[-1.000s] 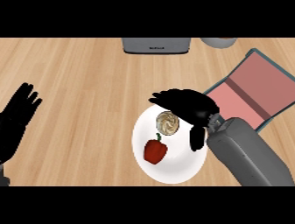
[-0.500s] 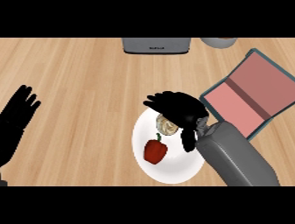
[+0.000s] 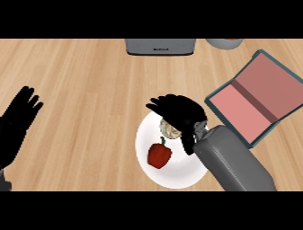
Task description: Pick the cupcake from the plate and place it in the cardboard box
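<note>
Cupcake point(image 3: 171, 130) location: upper half of the white plate point(image 3: 173, 177), largely covered by the right hand.

Left to right across the wooden tabletop point(image 3: 87, 72):

1. Left hand point(image 3: 11, 128): at the left edge, fingers straight and raised, holding nothing. It is resting.
2. Plate: centre of the view. A red pepper point(image 3: 159, 154) lies on its lower part, just below the cupcake and apart from it.
3. Right hand point(image 3: 180, 110): directly over the cupcake, fingers still open, stretched out to the left past its far side. Whether they already touch the cupcake cannot be told, since the hand hides the contact.
4. Cardboard box point(image 3: 260, 96): open, pink inside, just right of the plate.

A grey appliance point(image 3: 160, 46) and a pale vessel point(image 3: 223, 43) sit at the far edge.

Current step, as judged: closing on the cupcake; lift not yet done. The next move calls for completing the grasp, raising the cupcake off the plate, and carrying it right, over the near wall of the box.

Orientation: the visible part reads as a round top seen from above, suggesting the cupcake stands upright with its axis vertical.
</note>
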Available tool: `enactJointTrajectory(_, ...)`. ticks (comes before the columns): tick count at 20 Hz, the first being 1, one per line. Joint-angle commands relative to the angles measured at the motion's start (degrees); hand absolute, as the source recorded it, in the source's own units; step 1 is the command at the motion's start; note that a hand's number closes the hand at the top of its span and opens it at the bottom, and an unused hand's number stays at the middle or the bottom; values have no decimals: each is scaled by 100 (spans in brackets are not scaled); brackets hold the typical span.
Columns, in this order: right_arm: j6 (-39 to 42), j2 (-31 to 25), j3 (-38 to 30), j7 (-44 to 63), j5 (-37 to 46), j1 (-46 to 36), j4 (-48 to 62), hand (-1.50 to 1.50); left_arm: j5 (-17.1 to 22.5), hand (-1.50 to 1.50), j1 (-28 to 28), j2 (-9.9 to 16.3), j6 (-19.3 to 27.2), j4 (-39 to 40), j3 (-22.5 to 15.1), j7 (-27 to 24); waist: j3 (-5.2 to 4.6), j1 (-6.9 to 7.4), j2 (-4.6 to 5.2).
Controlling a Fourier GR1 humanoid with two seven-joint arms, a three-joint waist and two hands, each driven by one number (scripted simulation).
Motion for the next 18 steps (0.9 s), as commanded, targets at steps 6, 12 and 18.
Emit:
enactJointTrajectory(6, -495, 279, -80, -304, 600, 75, 807, -150, 2, 0, 96, -95, -268, -61, 264, 39, 0, 10, 3)
enactJointTrajectory(12, -355, 198, -112, -532, 881, 76, 873, -150, -186, 0, -258, -198, -179, 99, 271, 150, 0, -3, 2)
enactJointTrajectory(18, -655, 455, -66, -406, 1088, 83, 1333, -150, -192, 0, -342, -225, -312, 175, 349, 169, 1, -1, 3)
